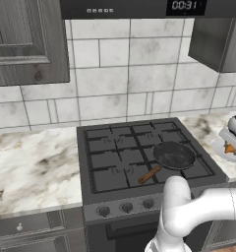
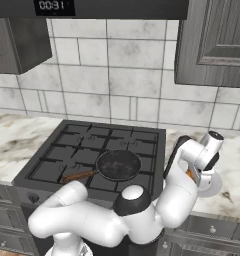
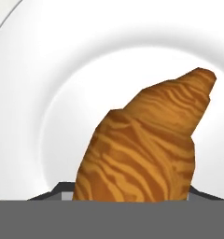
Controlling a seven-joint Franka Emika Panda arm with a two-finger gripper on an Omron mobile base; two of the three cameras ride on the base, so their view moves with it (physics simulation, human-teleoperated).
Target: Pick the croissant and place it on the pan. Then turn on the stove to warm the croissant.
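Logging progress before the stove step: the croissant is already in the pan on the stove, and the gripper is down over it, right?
Not quite. The croissant lies on the white plate, as the hand view shows, on the counter right of the stove. The pan holds nothing. The gripper is indeed down over the croissant.

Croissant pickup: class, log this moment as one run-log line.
phase: pick | tool: around croissant | croissant: on white plate | pan: empty, on stove
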